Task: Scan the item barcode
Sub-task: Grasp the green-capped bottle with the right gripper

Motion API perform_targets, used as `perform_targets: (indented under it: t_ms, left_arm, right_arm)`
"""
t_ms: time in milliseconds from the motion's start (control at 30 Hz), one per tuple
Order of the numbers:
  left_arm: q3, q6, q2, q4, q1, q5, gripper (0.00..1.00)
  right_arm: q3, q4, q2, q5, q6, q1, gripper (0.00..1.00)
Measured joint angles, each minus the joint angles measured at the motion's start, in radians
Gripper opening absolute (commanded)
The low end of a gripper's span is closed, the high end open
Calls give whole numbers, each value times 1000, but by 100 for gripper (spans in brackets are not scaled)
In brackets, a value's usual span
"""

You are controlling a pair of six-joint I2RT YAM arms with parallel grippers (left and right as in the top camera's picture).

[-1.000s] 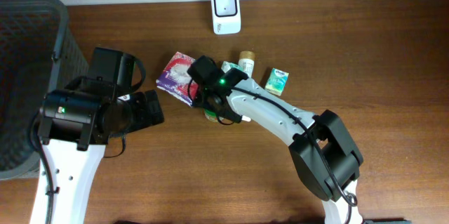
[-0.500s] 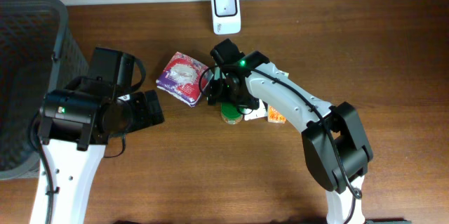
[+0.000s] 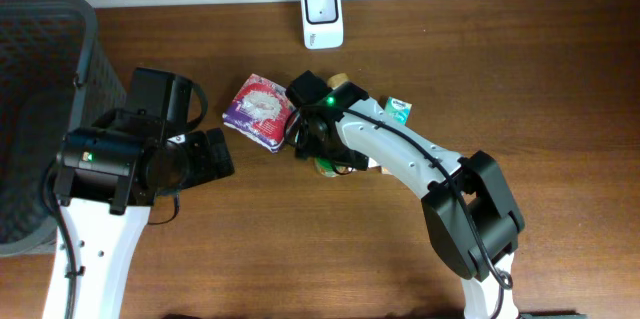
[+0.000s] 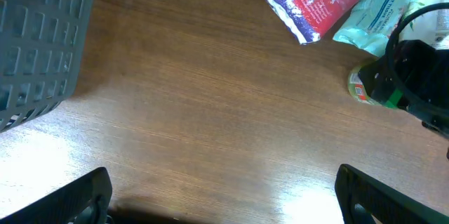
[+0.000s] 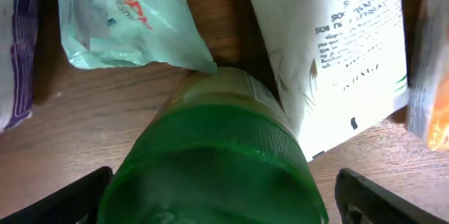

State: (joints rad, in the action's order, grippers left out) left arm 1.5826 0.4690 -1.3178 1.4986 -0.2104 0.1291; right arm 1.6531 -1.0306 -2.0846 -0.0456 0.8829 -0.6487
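Hovering over the cluster of goods in mid-table, my right pincer (image 5: 224, 180) stands spread about as wide as it goes, one finger on either side of the green-capped plastic bottle (image 5: 210, 161). It grips nothing; whether a pad brushes the cap I cannot tell. The bottle stands on the brown wooden table (image 3: 520, 69), just beside a white printed pouch (image 5: 337, 48) and a mint-green soft packet (image 5: 126, 20), with an orange pack (image 5: 431, 76) at the right edge of my wrist view. A purple and red wrapped packet (image 3: 258, 109) lies just to its left. The white barcode scanner (image 3: 322, 2) sits at the table's far edge, well apart from the bottle. My left pincer (image 4: 224, 192) is wide open too and empty over bare wood, near the dark grey slatted basket (image 4: 35, 41).
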Motion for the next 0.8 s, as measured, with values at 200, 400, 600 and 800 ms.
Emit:
perform_targets:
  t_ms: [200,400,600,800]
  left_arm:
    - [0,0,0,0,0,0,99]
    - [0,0,0,0,0,0,99]
    - [0,0,0,0,0,0,99]
    - [0,0,0,0,0,0,99]
  right_arm:
    - [0,90,0,-4,217,0,92]
    - [-27,97,0,-26,336,0,84]
    - [-27,73,0,-25,346,0,62]
    - [-27,96,0,-6,112,0,63]
